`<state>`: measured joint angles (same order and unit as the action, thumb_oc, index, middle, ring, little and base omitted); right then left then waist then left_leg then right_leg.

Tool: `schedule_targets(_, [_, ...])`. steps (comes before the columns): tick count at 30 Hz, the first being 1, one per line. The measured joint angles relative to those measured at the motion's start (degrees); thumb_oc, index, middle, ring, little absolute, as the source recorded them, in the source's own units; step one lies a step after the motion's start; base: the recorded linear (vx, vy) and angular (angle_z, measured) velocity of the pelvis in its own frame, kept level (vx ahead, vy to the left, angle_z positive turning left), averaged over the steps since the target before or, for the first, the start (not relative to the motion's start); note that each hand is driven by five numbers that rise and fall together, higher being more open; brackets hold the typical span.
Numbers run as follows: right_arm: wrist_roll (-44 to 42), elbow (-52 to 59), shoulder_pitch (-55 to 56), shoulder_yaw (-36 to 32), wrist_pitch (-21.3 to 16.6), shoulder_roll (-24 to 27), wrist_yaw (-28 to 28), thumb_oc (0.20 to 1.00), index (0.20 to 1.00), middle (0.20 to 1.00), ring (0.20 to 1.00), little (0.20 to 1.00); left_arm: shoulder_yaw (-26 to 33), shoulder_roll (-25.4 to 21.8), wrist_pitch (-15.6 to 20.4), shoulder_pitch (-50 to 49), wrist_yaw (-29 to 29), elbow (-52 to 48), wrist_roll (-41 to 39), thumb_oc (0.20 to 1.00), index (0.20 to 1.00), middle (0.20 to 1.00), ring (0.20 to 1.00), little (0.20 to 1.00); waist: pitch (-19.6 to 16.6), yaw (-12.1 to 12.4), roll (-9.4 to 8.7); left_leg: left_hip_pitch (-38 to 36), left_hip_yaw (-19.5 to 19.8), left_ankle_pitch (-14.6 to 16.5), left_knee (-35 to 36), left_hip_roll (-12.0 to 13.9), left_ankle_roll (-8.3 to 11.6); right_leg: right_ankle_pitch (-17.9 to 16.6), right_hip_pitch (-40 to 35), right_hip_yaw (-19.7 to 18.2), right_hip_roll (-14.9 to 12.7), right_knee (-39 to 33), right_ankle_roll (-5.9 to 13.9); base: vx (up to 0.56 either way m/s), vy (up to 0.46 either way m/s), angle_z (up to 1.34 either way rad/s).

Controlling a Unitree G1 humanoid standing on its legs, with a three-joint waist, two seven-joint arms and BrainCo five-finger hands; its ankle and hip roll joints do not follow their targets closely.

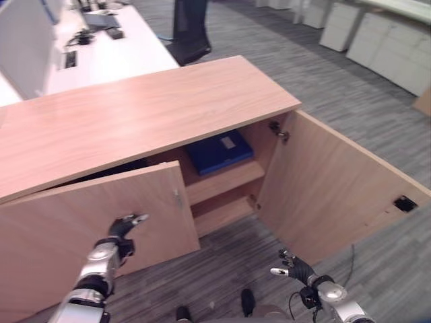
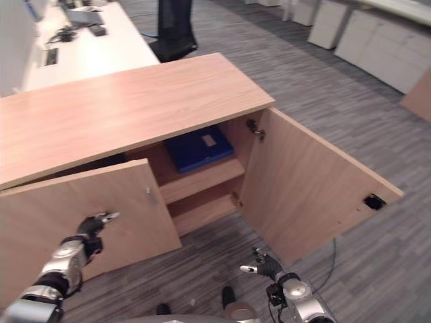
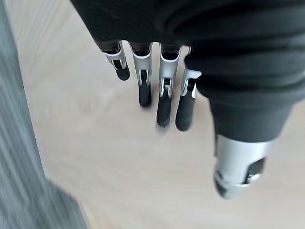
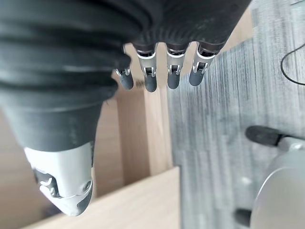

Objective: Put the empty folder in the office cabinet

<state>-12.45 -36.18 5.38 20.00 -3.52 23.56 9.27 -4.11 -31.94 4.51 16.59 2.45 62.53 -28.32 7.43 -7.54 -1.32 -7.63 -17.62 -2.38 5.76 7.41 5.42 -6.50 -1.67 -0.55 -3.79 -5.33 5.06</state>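
Fingers on our left hand (image 1: 123, 227) are straight and empty, hovering just in front of the half-closed left door (image 1: 94, 232) of the office cabinet (image 1: 135, 118). Right hand (image 1: 294, 266) hangs low over the carpet, fingers relaxed, holding nothing, near the wide-open right door (image 1: 330, 188). Blue folder (image 1: 219, 151) lies flat on the upper shelf (image 1: 225, 178) inside, so placement looks done. We judge the step in hand is closing up: next we push the left door flush, then swing the right one shut without catching the folder edge.
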Motion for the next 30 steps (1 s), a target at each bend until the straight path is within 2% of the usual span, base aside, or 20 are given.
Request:
schedule_targets(5, [0.1, -0.1, 1.5, 0.0, 0.0, -0.7, 0.2, 1.0, 1.0, 1.0, 1.0, 1.0, -0.1, 3.0, 0.5, 0.8, -0.7, -4.3, 0.1, 1.0, 1.0, 1.0, 1.0, 1.0, 0.0, 0.8, -0.31, 0.0, 1.0, -0.6, -0.5, -0.7, -0.39, -0.5, -0.7, 1.6, -0.6, 0.4, -0.36, -0.04, 0.053, 0.12])
schedule_targets(7, [0.1, -0.6, 1.1, -1.0, 0.0, -1.6, 0.0, 1.0, 1.0, 1.0, 1.0, 1.0, -0.5, 5.4, 2.4, -1.8, -0.8, -10.6, 0.8, 1.0, 1.0, 1.0, 1.0, 1.0, -0.1, 0.9, -0.48, 0.0, 1.9, -0.7, -0.5, -0.9, -0.48, -0.3, -1.1, 2.4, -0.9, 0.4, -0.25, -0.05, 0.041, 0.25])
schedule_targets(10, [0.1, -3.3, 0.4, -3.1, 0.0, -3.2, -0.3, 1.0, 1.0, 1.0, 1.0, 1.0, -3.6, 9.5, 3.9, -7.2, -0.5, -19.6, 3.3, 1.0, 1.0, 1.0, 1.0, 1.0, -0.2, 1.6, -0.37, -0.5, 2.6, -0.5, 0.0, -1.4, -0.77, 0.5, -1.9, 3.6, -1.7, 0.4, 0.65, -0.1, 0.036, 0.15])
schedule_targets(12, [0.1, -4.8, -0.4, -2.8, 0.1, -3.8, -0.4, 1.0, 1.0, 1.0, 1.0, 1.0, -6.9, 11.9, 4.1, -9.2, 0.7, -20.2, 5.1, 1.0, 1.0, 1.0, 1.0, 1.0, -0.2, 2.5, -0.24, -0.3, 2.6, -0.2, 0.0, -1.9, -1.0, 1.1, -1.3, 4.1, -2.0, 1.3, 0.92, -0.1, 0.02, 0.03])
schedule_targets(13, [0.2, -4.9, -0.9, -2.9, 0.1, -3.9, -0.5, 1.0, 1.0, 1.0, 1.0, 1.0, -7.5, 11.8, 4.1, -10.8, 0.9, -23.0, 5.2, 1.0, 1.0, 1.0, 1.0, 1.0, -0.3, 2.6, -0.15, 0.0, 2.3, -0.2, 0.0, -1.6, -1.08, 1.8, 0.2, 5.0, -2.4, 2.6, 1.28, -0.11, -0.006, -0.14])
schedule_targets(15, [0.2, -5.4, -1.1, -3.8, 0.2, -4.4, -0.7, 1.0, 1.0, 1.0, 1.0, 1.0, -9.6, 12.0, 4.2, -13.7, 1.8, -26.3, 5.5, 1.0, 1.0, 1.0, 1.0, 1.0, -0.3, 3.5, 0.04, 0.2, 1.3, -0.3, -0.1, -1.8, -1.28, 2.4, 1.9, 9.4, -4.2, 5.1, 1.41, -0.13, -0.039, -0.23])
schedule_targets(16, [0.3, -6.9, -1.9, -4.4, 0.3, -4.9, -0.9, 1.0, 1.0, 1.0, 1.0, 1.0, -10.4, 12.1, 4.2, -15.3, 2.2, -27.0, 6.6, 1.0, 1.0, 1.0, 1.0, 1.0, 0.0, 4.1, 0.73, 0.2, 0.0, -1.3, 0.0, -1.1, -2.43, 2.9, 2.3, 15.3, -6.3, 6.3, 1.7, -0.09, -0.158, -0.58])
schedule_targets(17, [0.3, -8.9, -3.2, -5.0, 0.6, -5.5, -1.6, 1.0, 1.0, 1.0, 1.0, 1.0, -11.8, 12.0, 4.0, -17.4, 3.5, -28.2, 8.1, 1.0, 1.0, 1.0, 1.0, 1.0, -0.1, 5.7, 1.48, -0.2, -1.9, -0.5, -0.6, -0.7, -2.58, 4.1, 4.0, 27.1, -12.1, 11.9, 2.7, -0.05, -0.127, -0.43])
schedule_targets(18, [0.4, -9.0, -3.1, -4.8, 0.4, -5.8, -1.7, 1.0, 1.0, 1.0, 1.0, 1.0, -11.8, 12.1, 3.6, -18.0, 3.8, -27.2, 8.8, 1.0, 1.0, 1.0, 1.0, 1.0, 0.0, 6.0, 1.97, 0.1, -1.2, -0.6, -0.6, -0.2, -2.25, 3.9, 3.8, 25.5, -14.6, 12.9, 3.6, -0.08, -0.289, -0.2])
schedule_targets(19, [0.4, -9.8, -3.2, -5.0, 0.5, -6.3, -1.9, 1.0, 1.0, 1.0, 1.0, 1.0, -11.8, 12.8, 3.3, -17.9, 3.9, -26.0, 8.9, 1.0, 1.0, 1.0, 1.0, 1.0, -0.1, 6.2, 1.59, 0.7, -0.7, -0.9, -1.2, -0.3, -1.71, 4.7, 4.5, 24.5, -17.4, 16.4, 5.46, -0.03, -0.16, 0.22])
schedule_targets(20, [0.4, -10.5, -3.1, -5.0, 0.5, -6.5, -1.9, 1.0, 1.0, 1.0, 1.0, 1.0, -11.5, 12.7, 2.9, -18.3, 3.9, -25.7, 9.0, 1.0, 1.0, 1.0, 1.0, 1.0, -0.5, 6.8, 1.6, 0.8, -0.6, -1.3, -1.1, -0.1, -1.15, 4.4, 4.7, 24.7, -20.4, 18.3, 6.52, -0.05, -0.347, 0.17])
schedule_targets(21, [0.6, -11.5, -3.4, -5.1, 0.5, -6.9, -2.0, 1.0, 1.0, 1.0, 1.0, 1.0, -12.4, 11.8, 2.6, -18.7, 4.9, -24.5, 9.1, 1.0, 1.0, 1.0, 1.0, 1.0, -0.6, 7.4, 1.2, 1.5, -0.2, -1.4, -1.5, 0.1, -0.35, 3.3, 4.2, 22.3, -22.8, 18.3, 8.34, -0.01, -0.183, 0.0])
schedule_targets(22, [0.7, -11.6, -3.7, -5.0, 0.5, -7.0, -1.9, 1.0, 1.0, 1.0, 1.0, 1.0, -13.0, 10.8, 2.3, -19.0, 5.3, -24.5, 9.5, 1.0, 1.0, 1.0, 1.0, 1.0, -0.7, 7.6, 0.61, 1.2, 0.3, -2.0, -1.1, 0.5, 0.62, 2.2, 3.0, 21.5, -23.5, 16.4, 9.04, -0.03, -0.294, 0.06])
schedule_targets(23, [0.7, -11.6, -3.6, -5.0, 0.5, -7.4, -2.0, 1.0, 1.0, 1.0, 1.0, 1.0, -13.9, 9.2, 2.2, -19.0, 5.8, -24.5, 10.1, 1.0, 1.0, 1.0, 1.0, 1.0, -1.2, 7.6, -0.66, 1.3, 0.4, -2.7, -0.6, 0.3, 1.94, -0.8, 1.7, 20.1, -23.4, 14.0, 8.17, -0.01, -0.219, -0.05])
schedule_targets(24, [0.7, -12.0, -3.4, -5.1, 0.5, -7.1, -2.1, 1.0, 1.0, 1.0, 1.0, 1.0, -13.6, 9.2, 2.3, -19.0, 5.9, -24.1, 11.1, 1.0, 1.0, 1.0, 1.0, 1.0, -1.1, 7.8, -0.16, 1.2, 0.5, -3.1, -0.6, 1.4, 3.19, 2.1, 0.6, 20.0, -22.1, 12.4, 10.97, -0.03, -0.332, -0.08])
schedule_targets(25, [0.7, -12.9, -3.9, -5.6, 0.4, -5.6, -2.1, 1.0, 1.0, 1.0, 1.0, 1.0, -14.1, 10.8, 2.1, -19.2, 6.1, -23.9, 11.4, 1.0, 1.0, 1.0, 1.0, 1.0, -0.7, 7.2, 2.27, 1.4, 0.8, -3.2, -0.6, 3.5, 3.49, 2.4, 0.7, 20.1, -19.8, 12.6, 9.88, -0.04, -0.4, -0.24])
schedule_targets(26, [0.7, -14.1, -4.2, -6.7, 0.5, -3.6, -2.3, 1.0, 1.0, 1.0, 1.0, 1.0, -14.4, 12.8, 2.3, -19.3, 6.7, -23.6, 12.1, 1.0, 1.0, 1.0, 1.0, 1.0, -1.0, 6.7, 5.36, 0.9, 0.4, -3.8, -0.7, 5.6, 3.82, 2.7, 0.7, 20.0, -17.5, 11.0, 9.6, -0.03, -0.292, -0.35])
schedule_targets(27, [0.7, -15.4, -4.0, -6.9, 0.5, -2.1, -2.5, 1.0, 1.0, 1.0, 1.0, 1.0, -14.3, 14.3, 2.5, -19.4, 6.9, -22.6, 12.3, 1.0, 1.0, 1.0, 1.0, 1.0, -1.9, 6.6, 7.18, 0.8, -0.5, -3.8, -1.1, 7.0, 3.72, 2.7, 0.7, 19.8, -16.0, 9.5, 9.43, 0.0, -0.394, -0.74])
schedule_targets(28, [0.8, -16.4, -3.6, -7.2, 1.3, -0.4, -2.6, 1.0, 1.0, 1.0, 1.0, 1.0, -14.3, 16.4, 2.6, -19.2, 7.0, -20.8, 13.9, 1.0, 1.0, 1.0, 1.0, 1.0, -2.7, 6.5, 8.6, 0.9, -3.3, -3.7, -3.0, 8.5, 3.44, 2.0, 0.6, 18.2, -14.0, 7.0, 8.64, 0.07, -0.402, -0.72])
schedule_targets(30, [0.7, -18.1, -3.4, -7.2, 1.3, 1.3, -2.6, 1.0, 1.0, 1.0, 1.0, 1.0, -13.4, 18.6, 3.1, -19.0, 7.0, -18.2, 14.1, 1.0, 1.0, 1.0, 1.0, 1.0, -3.2, 4.3, 9.69, 1.4, -2.8, -2.4, -4.4, 10.6, 2.18, 1.5, 0.8, 18.0, -12.1, 6.7, 8.34, 0.07, -0.354, -0.42])
